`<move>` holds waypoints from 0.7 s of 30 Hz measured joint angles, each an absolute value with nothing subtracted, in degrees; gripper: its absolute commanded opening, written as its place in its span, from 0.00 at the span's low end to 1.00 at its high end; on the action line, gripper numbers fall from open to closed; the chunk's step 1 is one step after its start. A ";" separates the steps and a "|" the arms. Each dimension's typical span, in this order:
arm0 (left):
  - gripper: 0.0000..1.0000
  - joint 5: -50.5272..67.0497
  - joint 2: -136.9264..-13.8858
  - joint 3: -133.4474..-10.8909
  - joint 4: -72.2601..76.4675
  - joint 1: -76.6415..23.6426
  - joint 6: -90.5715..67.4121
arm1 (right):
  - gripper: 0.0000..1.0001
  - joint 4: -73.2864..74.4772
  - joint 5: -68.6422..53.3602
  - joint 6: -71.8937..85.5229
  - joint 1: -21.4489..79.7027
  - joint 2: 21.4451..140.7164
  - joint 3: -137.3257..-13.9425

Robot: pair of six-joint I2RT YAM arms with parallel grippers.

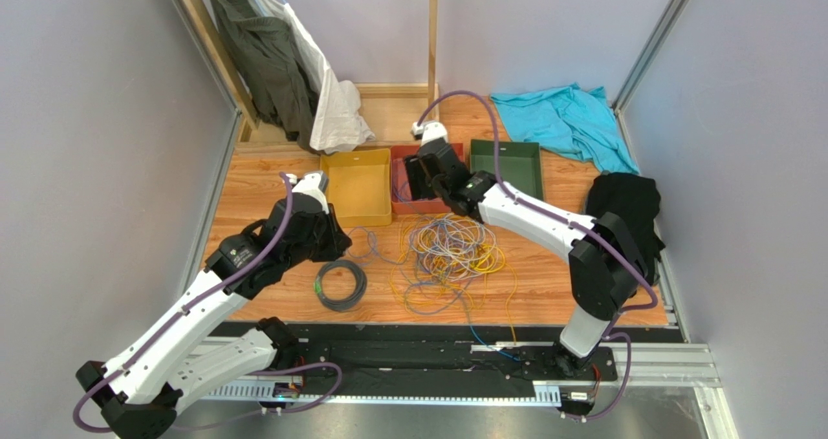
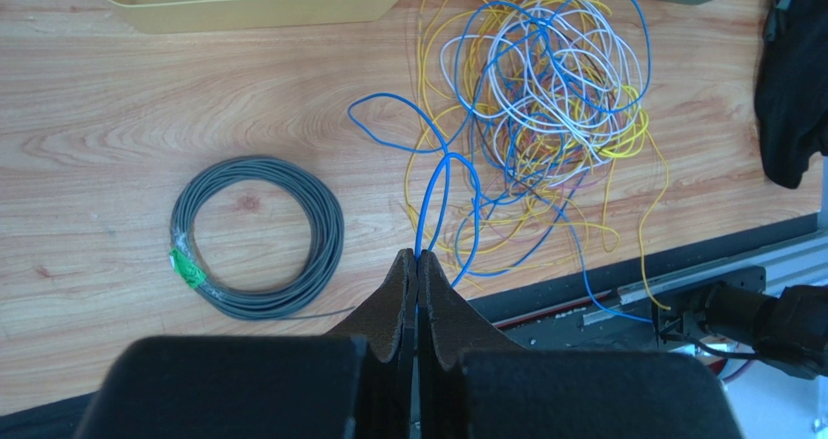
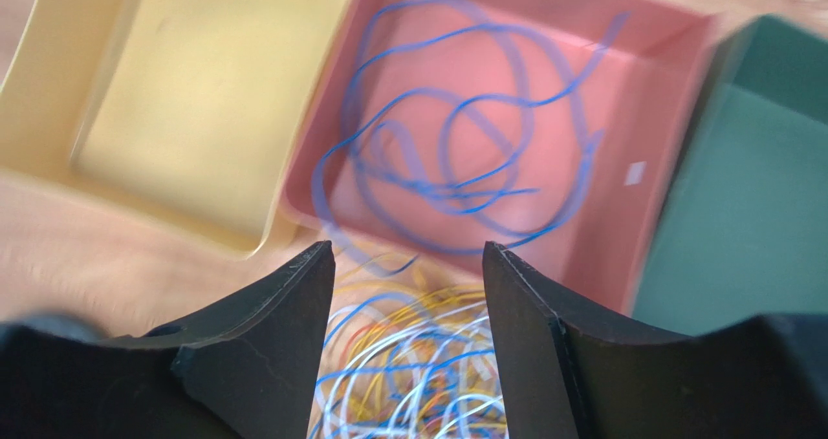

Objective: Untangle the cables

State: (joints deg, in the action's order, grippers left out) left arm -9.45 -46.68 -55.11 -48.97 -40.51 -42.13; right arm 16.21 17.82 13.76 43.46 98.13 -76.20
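The cables (image 1: 452, 250) lie in a loose tangle of yellow, white-grey and blue loops on the wooden table, also seen in the left wrist view as the tangle (image 2: 544, 100). My left gripper (image 2: 418, 257) is shut on a loop of blue cable (image 2: 432, 197) that runs out from the tangle's left edge; in the top view the left gripper (image 1: 335, 237) sits left of the pile. My right gripper (image 3: 408, 250) stands open above the near wall of the red tray (image 3: 622, 119), nothing between its fingers. A loose blue cable (image 3: 457, 158) lies coiled in that tray.
A yellow tray (image 1: 358, 185) and a green tray (image 1: 505, 163) flank the red tray (image 1: 400, 201). A neat dark coil with a green tag (image 1: 340, 284) lies near the left gripper. A teal cloth (image 1: 564, 119) and black cloth (image 1: 627, 206) lie at the right.
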 measured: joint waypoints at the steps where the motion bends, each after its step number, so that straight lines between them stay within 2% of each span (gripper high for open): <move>1: 0.00 -9.39 -46.68 -55.09 -48.93 -40.51 -42.13 | 0.60 16.19 17.69 13.28 44.80 98.21 -75.72; 6: 0.00 -9.21 -46.06 -54.68 -48.82 -40.51 -42.13 | 0.58 16.40 17.37 11.84 48.80 100.95 -74.87; 17: 0.00 -9.15 -46.30 -54.46 -49.01 -40.51 -41.87 | 0.52 17.34 20.69 9.47 48.10 110.80 -79.18; 20: 0.00 -9.30 -46.59 -54.46 -49.04 -40.51 -41.69 | 0.43 17.10 20.95 9.28 48.49 111.31 -80.40; 21: 0.00 -9.34 -46.63 -54.46 -49.06 -40.51 -41.67 | 0.35 16.91 21.02 9.10 48.45 111.57 -80.90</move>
State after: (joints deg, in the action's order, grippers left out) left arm -9.34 -46.63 -54.46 -49.06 -40.51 -41.67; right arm 16.91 21.02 9.10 48.45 111.57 -80.90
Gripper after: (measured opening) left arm 0.008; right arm 0.484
